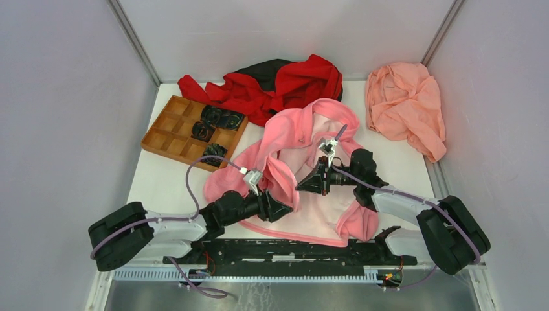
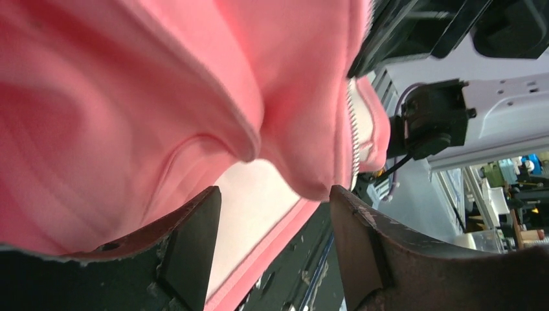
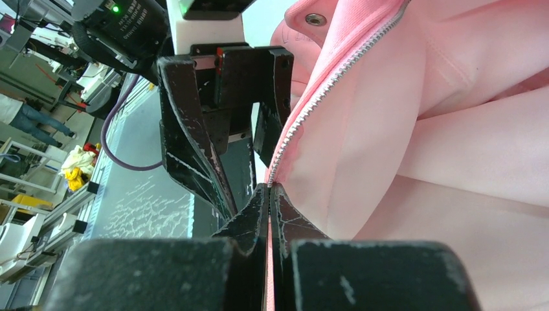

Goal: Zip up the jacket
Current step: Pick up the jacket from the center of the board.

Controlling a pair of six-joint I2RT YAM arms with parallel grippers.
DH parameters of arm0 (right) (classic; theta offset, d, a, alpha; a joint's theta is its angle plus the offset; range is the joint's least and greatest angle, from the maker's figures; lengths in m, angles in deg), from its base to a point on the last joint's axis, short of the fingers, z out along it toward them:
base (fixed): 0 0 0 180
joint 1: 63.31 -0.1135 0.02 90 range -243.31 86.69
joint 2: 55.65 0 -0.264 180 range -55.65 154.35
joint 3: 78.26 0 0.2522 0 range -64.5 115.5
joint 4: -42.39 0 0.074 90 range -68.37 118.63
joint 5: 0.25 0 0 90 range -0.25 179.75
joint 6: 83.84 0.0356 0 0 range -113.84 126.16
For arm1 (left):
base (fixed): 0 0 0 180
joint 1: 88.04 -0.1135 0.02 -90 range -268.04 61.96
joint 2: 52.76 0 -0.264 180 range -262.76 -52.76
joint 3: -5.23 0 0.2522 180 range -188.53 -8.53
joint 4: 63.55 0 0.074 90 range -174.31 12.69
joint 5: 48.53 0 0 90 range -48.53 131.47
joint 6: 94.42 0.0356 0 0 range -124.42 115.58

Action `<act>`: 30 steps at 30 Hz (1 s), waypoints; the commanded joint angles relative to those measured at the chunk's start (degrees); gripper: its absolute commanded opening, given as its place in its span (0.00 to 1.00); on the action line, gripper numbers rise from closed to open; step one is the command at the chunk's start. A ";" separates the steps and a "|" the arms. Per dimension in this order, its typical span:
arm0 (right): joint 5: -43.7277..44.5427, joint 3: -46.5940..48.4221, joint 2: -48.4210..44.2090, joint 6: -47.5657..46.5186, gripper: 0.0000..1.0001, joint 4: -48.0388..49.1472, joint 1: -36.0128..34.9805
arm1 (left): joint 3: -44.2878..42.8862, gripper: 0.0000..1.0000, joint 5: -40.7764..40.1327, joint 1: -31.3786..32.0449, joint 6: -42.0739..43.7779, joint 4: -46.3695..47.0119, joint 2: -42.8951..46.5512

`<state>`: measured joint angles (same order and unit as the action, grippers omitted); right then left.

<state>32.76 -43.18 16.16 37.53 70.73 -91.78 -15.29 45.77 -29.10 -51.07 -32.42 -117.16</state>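
my right fingers (image 3: 262,217) are clenched on the jacket (image 1: 304,129) at its zipper edge; my left fingers (image 1: 280,208) are closing on a fold.

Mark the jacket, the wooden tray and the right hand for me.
jacket (image 1: 311,217), top view, pale lining.
wooden tray (image 1: 169,123), top view, bare compartment at left.
right hand (image 3: 269,189), right wrist view, where the shut fingertips meet.

White table (image 1: 162,184), pale grey walls (image 1: 291,26), even light.

Jacket (image 1: 291,133) bright pink w/ paler pink lining (image 1: 317,214), garment (image 1: 285,84) red & blk, cloth (image 1: 404,103) salmon-peach, tray (image 1: 169,123) orange-brown.
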 commanded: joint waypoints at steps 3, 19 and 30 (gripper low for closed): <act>-1.10 2.15 -1.06 -1.12 0.00 1.31 0.34 | -1.80 0.66 -5.56 -0.12 4.05 9.30 -1.86; -0.93 2.24 -1.06 -1.24 0.00 0.75 0.57 | -6.41 0.48 -10.36 -0.12 4.23 8.20 -7.11; 4.25 4.63 -2.44 -11.36 0.02 -12.70 1.65 | -8.45 0.02 -11.41 -0.09 5.26 5.51 -6.64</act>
<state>33.33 -42.28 15.94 34.01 65.84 -91.11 -21.46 35.87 -29.08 -48.41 -27.22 -126.21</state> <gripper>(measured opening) 0.006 0.043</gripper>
